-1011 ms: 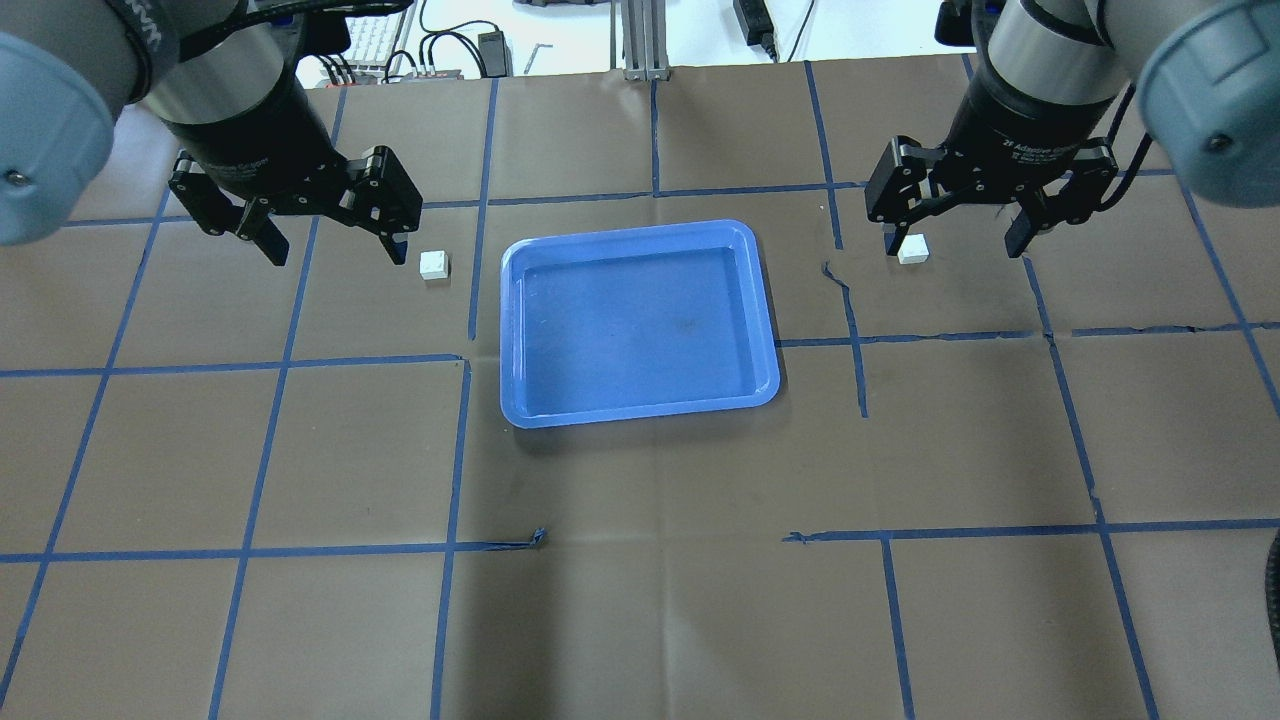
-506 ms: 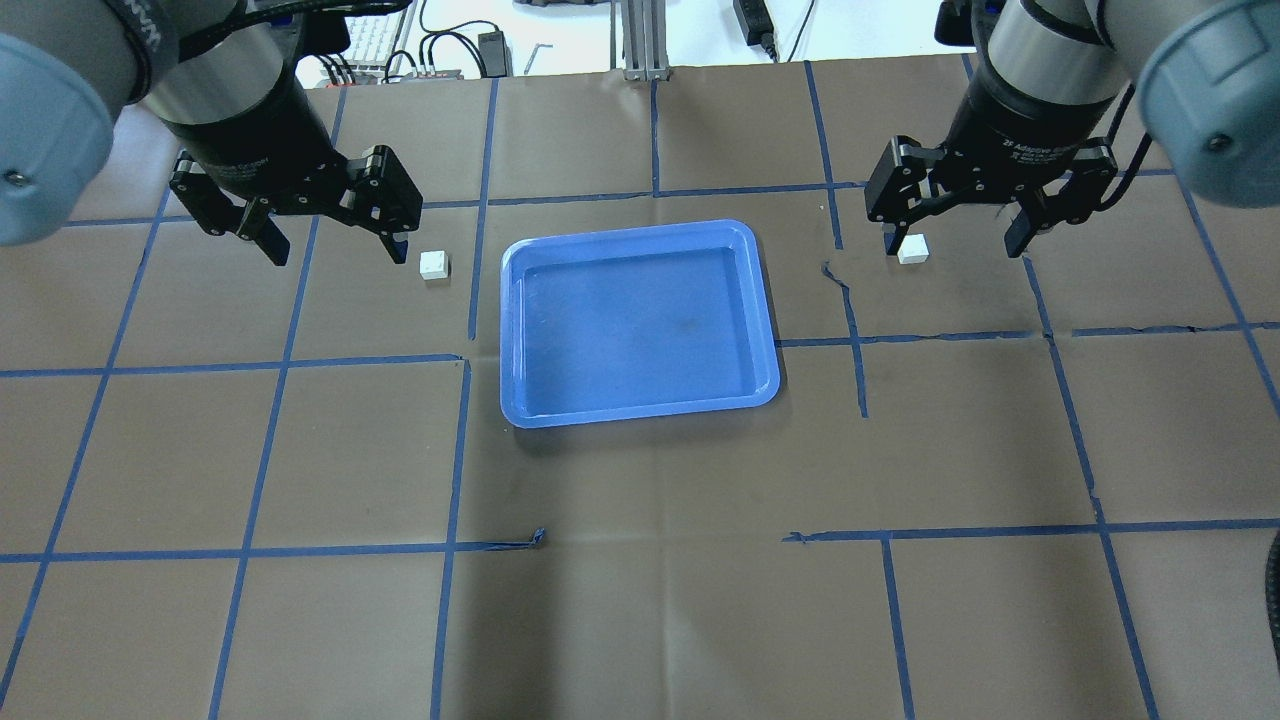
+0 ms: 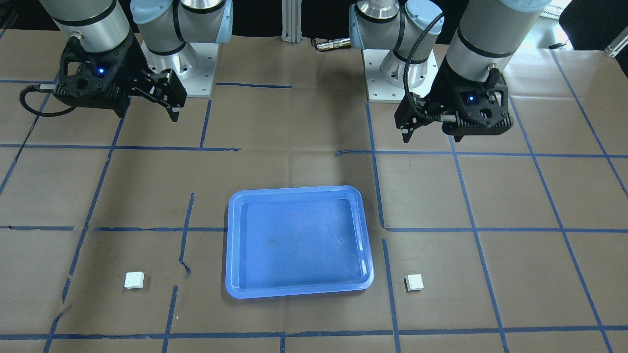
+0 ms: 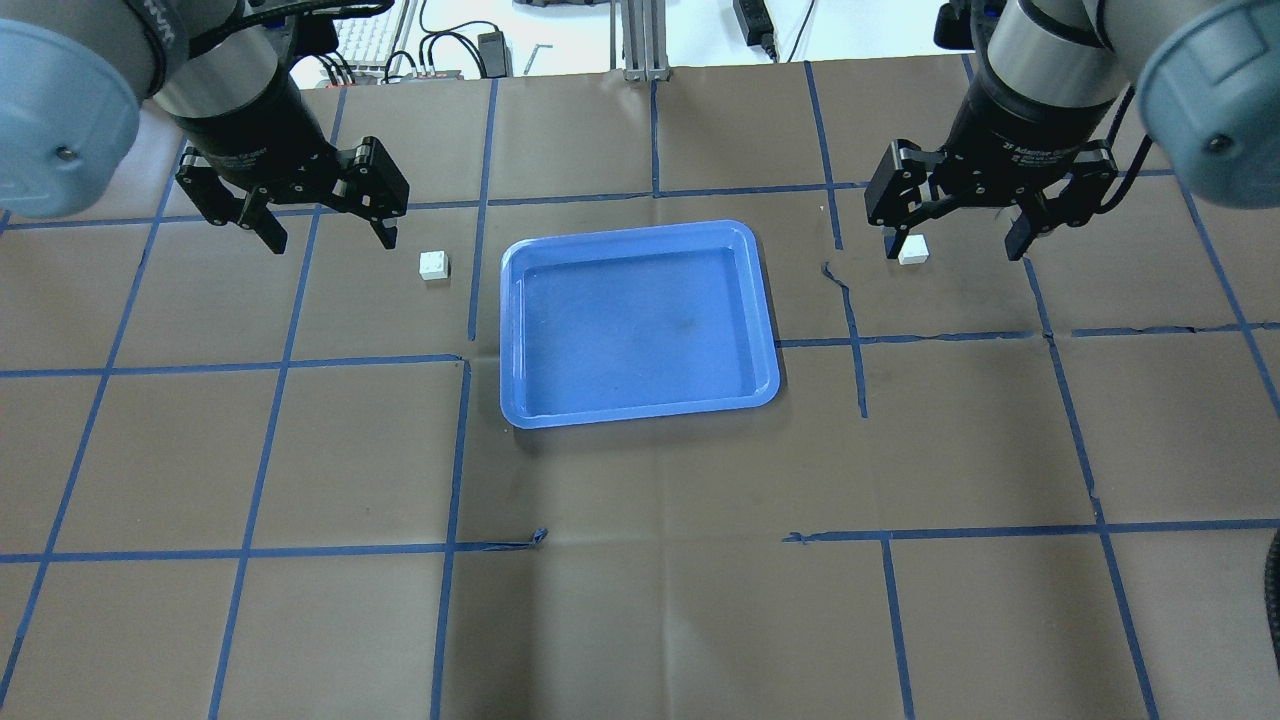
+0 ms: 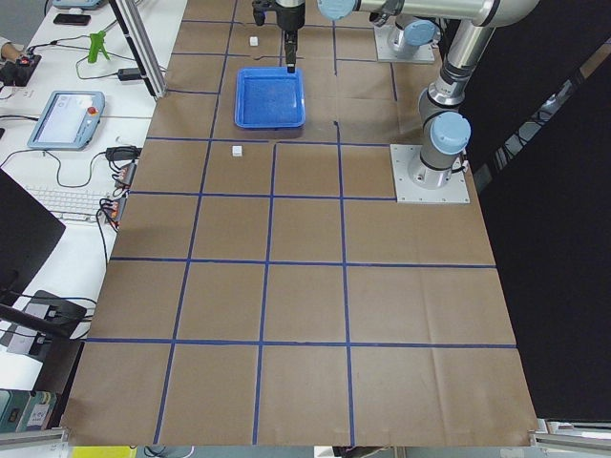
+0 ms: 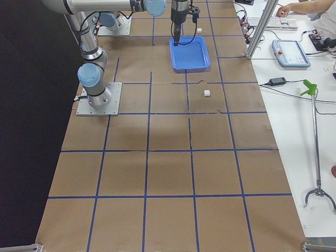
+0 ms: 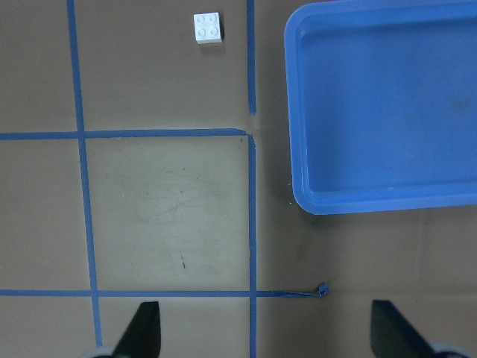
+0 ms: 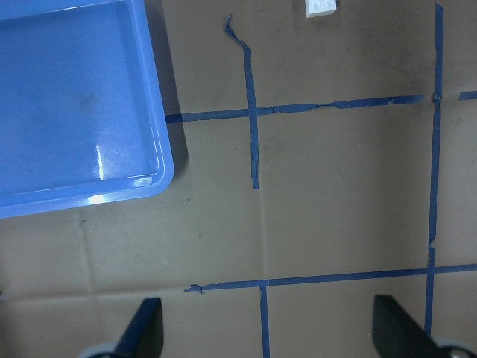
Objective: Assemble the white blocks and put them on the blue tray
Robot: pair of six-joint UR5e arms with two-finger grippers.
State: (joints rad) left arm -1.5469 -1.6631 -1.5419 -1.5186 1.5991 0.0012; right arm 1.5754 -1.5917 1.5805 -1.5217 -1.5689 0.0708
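The blue tray [image 4: 640, 330] lies empty at the table's middle. One white block [image 4: 434, 265] sits on the table just left of the tray. The other white block [image 4: 912, 250] sits well to the tray's right. My left gripper [image 4: 328, 238] is open and empty, hovering left of the first block. My right gripper [image 4: 952, 250] is open and empty, with its left finger beside the second block in the overhead view. The left wrist view shows its block [image 7: 208, 27] far ahead and the tray [image 7: 387, 112] to the right. The right wrist view shows its block [image 8: 320, 7] at the top edge.
The table is covered in brown paper with a grid of blue tape lines [image 4: 460, 450]. The two arm bases [image 3: 186, 59] stand at the robot's side. A keyboard and cables [image 4: 440, 45] lie beyond the far edge.
My left gripper has moved a little forward and down, toward its block. The right gripper, both blocks and the tray have not moved.
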